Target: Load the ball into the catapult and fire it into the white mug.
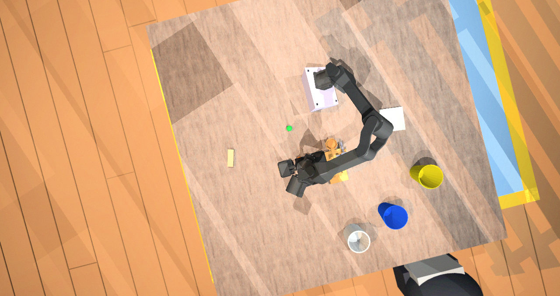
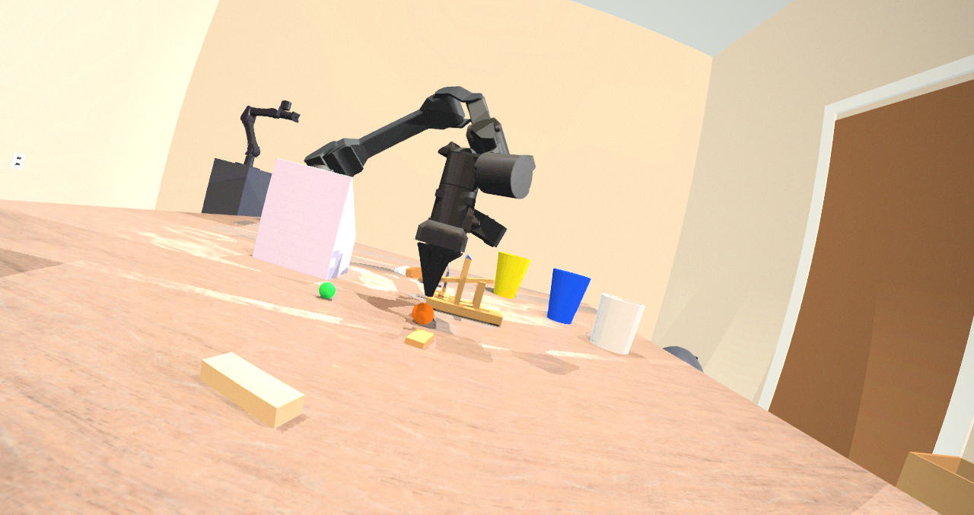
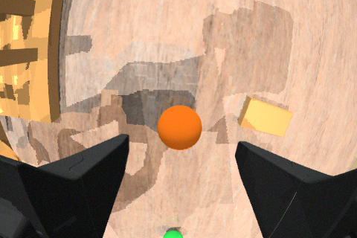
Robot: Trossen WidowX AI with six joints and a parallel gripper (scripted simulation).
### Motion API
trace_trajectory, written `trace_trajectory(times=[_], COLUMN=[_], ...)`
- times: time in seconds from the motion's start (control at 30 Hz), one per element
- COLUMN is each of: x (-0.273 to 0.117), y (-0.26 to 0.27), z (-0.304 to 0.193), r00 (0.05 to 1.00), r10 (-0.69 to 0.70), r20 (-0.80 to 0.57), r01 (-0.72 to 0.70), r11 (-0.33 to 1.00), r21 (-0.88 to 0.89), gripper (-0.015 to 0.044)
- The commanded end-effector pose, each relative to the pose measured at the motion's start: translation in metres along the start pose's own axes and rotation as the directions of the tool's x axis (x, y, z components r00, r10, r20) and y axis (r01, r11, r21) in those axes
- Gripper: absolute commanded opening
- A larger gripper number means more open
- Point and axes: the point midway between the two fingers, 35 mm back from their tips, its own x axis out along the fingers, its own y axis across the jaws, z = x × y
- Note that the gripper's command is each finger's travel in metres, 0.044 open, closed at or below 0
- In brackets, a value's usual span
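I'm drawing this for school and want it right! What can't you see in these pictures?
- Top view: the orange ball, under the black arm.
- Wrist view: most of the green ball, cut off by the bottom edge.
- Exterior view: the bottom inside the white mug, behind its wall.

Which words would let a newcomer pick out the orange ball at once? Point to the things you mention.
On the wooden table [image 1: 242, 224] [image 2: 409, 457], find the orange catapult [image 1: 337, 175] [image 2: 469, 309] [image 3: 41, 82]. Beside its base lies a small round ball [image 2: 422, 313] [image 3: 180, 127], near a little yellow block [image 2: 419, 338] [image 3: 265, 117]. Its orange colour separates it from the green ball [image 1: 289, 128] [image 2: 326, 290] [image 3: 172, 234], its round shape from the block.
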Motion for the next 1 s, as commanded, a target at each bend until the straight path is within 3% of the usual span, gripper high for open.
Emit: trace_trajectory(times=[0.0,0.77,0.97], x=[0.007,0.042,0.042], y=[0.0,0.001,0.001], z=[-0.003,-0.004,-0.004], r00=[1.0,1.0,1.0], r10=[0.01,0.012,0.012], r20=[-0.002,-0.002,-0.002], r01=[-0.01,-0.011,-0.011], r11=[1.0,1.0,1.0], r21=[0.013,0.013,0.013], gripper=[0.03,0.03,0.0143])
